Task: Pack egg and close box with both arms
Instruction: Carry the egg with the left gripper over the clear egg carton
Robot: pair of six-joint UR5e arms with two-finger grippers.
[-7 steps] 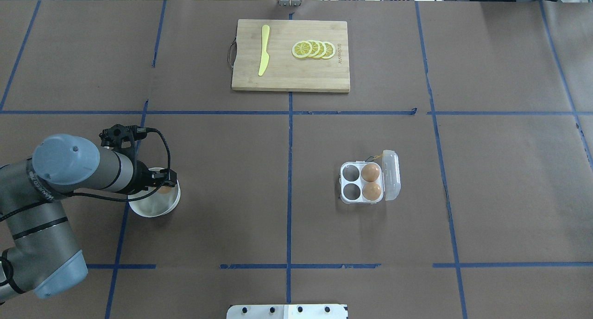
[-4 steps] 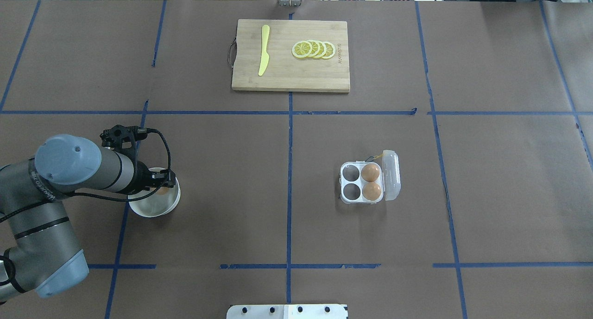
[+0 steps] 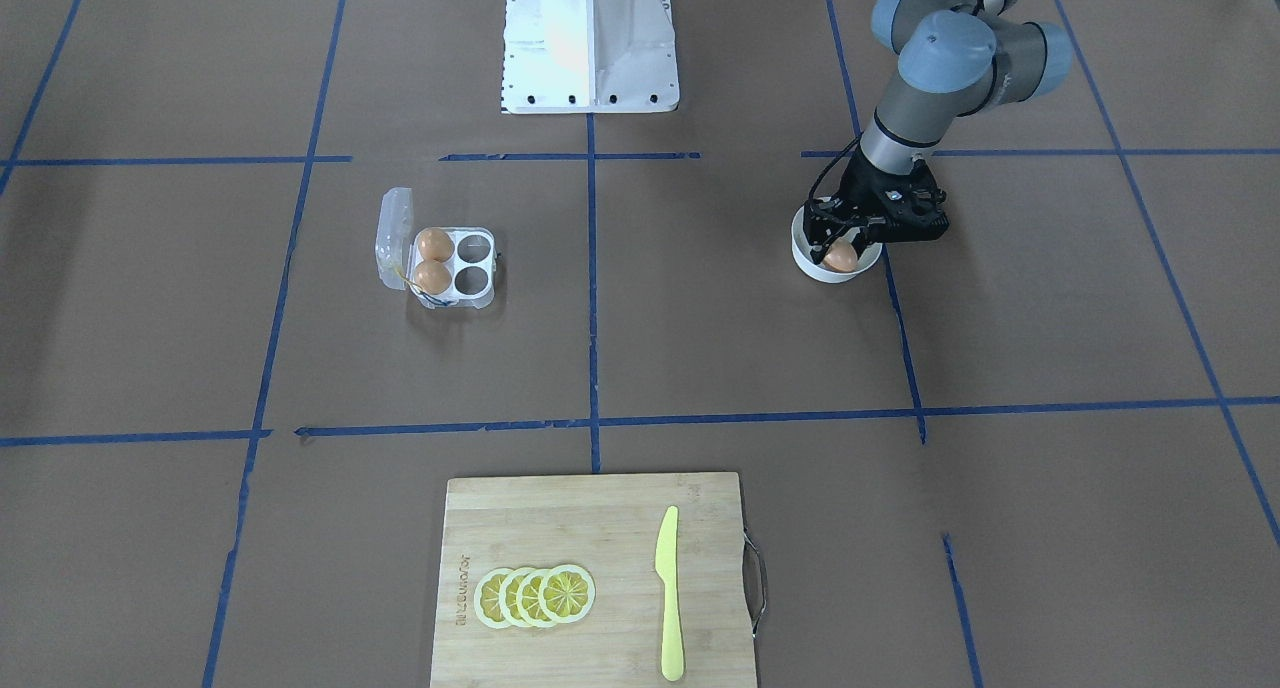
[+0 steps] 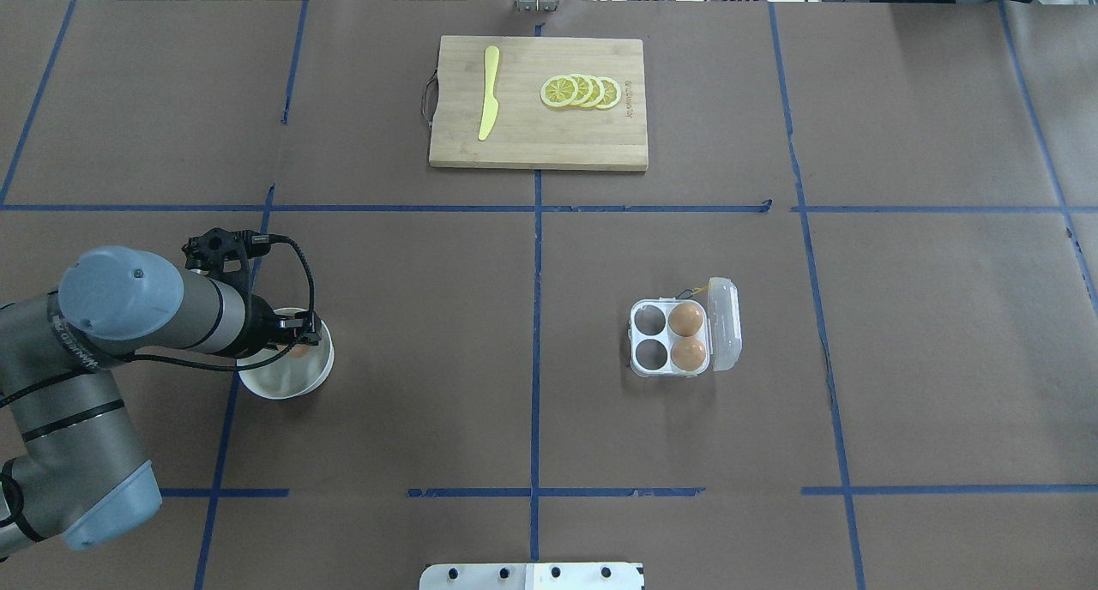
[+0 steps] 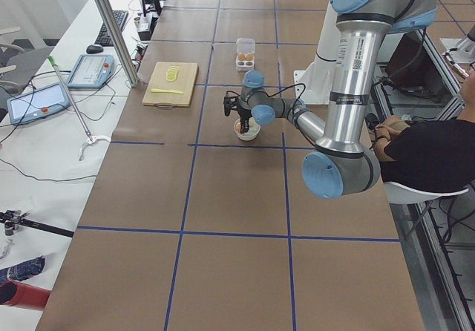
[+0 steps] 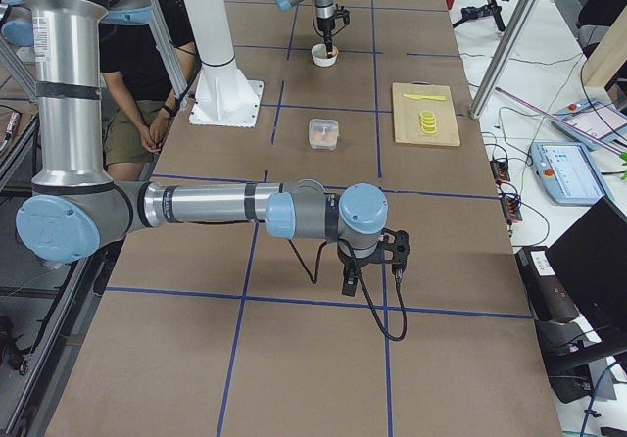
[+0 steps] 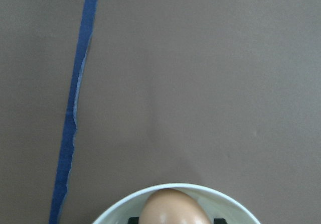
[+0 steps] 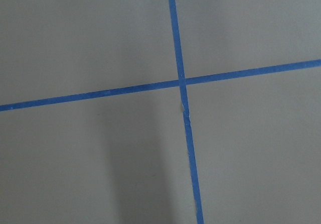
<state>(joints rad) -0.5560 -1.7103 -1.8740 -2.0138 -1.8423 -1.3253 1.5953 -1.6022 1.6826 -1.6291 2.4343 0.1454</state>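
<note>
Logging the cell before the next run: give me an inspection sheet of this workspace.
Surface: brown paper table, blue tape grid.
Job's things: orange-brown egg in round white bowl; clear plastic carton open, two packed eggs, two cells empty.
Clutter: wooden cutting board with yellow knife and lemon slices.
Grippers: left gripper astride the egg, grip unclear; right gripper hangs over the table, state unclear.
Cables: black cable loops at left wrist.
Surroundings: seated person beside the robot.

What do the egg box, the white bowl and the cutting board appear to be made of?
Box: clear, glossy plastic; the table shows through its raised lid. Bowl: white, smooth and slightly shiny, ceramic or plastic; the look leaves it open. Cutting board: pale matt wood, possibly bamboo, with strip grain and a metal-looking handle.
</note>
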